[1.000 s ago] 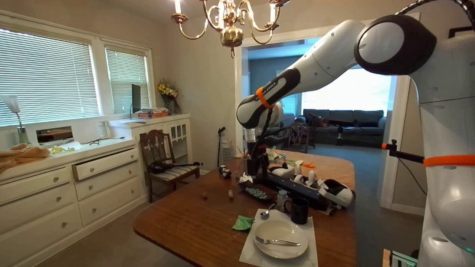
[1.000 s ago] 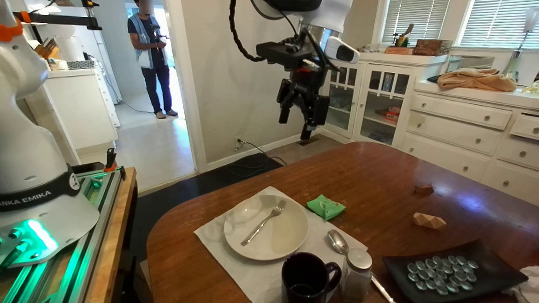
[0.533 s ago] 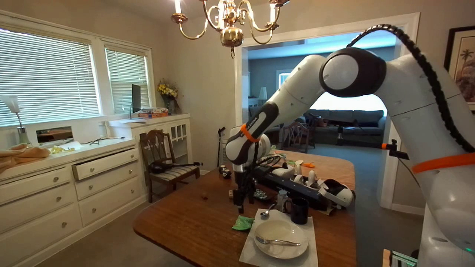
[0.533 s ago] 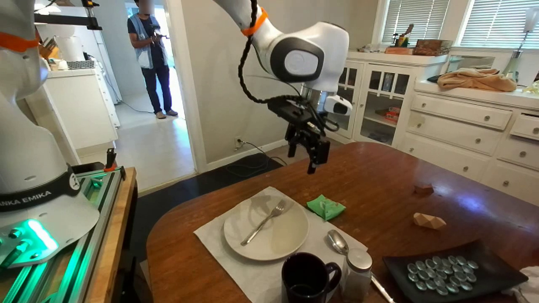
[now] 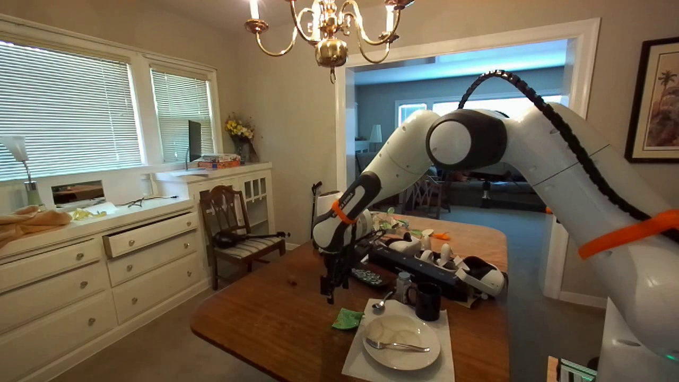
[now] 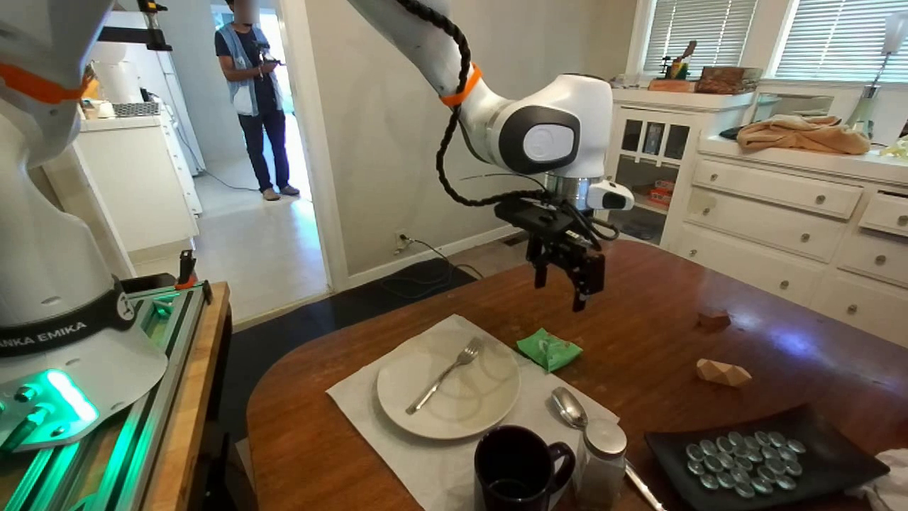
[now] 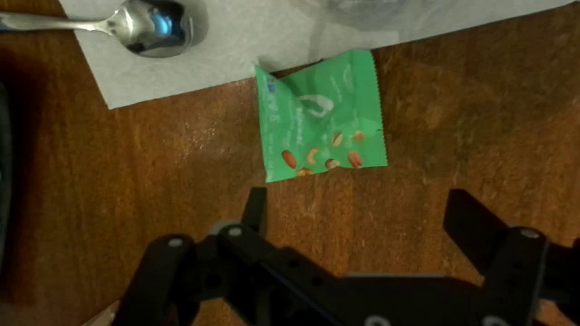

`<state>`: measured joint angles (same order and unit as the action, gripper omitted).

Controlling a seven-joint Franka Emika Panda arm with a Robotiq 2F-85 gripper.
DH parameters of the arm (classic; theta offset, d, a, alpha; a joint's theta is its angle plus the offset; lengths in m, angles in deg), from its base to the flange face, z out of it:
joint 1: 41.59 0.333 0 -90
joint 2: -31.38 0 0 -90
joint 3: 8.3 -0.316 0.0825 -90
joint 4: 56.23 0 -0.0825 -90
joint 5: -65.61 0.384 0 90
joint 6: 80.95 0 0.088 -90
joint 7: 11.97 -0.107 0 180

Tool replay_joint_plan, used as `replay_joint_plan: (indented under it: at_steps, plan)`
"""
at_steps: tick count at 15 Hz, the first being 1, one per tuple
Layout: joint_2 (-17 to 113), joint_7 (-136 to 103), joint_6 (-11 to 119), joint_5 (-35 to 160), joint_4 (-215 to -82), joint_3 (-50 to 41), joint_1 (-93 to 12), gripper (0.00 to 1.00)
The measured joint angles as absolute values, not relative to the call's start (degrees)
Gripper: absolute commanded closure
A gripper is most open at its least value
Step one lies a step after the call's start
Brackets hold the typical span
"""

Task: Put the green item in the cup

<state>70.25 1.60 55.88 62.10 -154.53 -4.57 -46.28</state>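
We have the hand [image 7: 358,195] wide, empty; the green nut packet [image 7: 321,122] lies below, toward the robot-side edge of the worktop [image 6: 652,312].

My gripper [image 6: 560,294] above the table [image 6: 305,397], jaws parted.
Green packet [image 6: 549,349] lies clear of my fingertips [image 6: 581,301], just beside the white mat [image 6: 425,468]. On the mat: plate [image 6: 477,408] with fork [image 6: 444,376] in it. Dark mug [image 6: 512,468] and lidded shaker [image 6: 601,468] stand side by side.
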Motion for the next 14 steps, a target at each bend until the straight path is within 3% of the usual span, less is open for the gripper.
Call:
replay_joint_plan:
  at_steps: [14]
  plan:
    - [71.79,-2.75,55.4,57.43,-158.05,-2.12,-46.76,0.0]
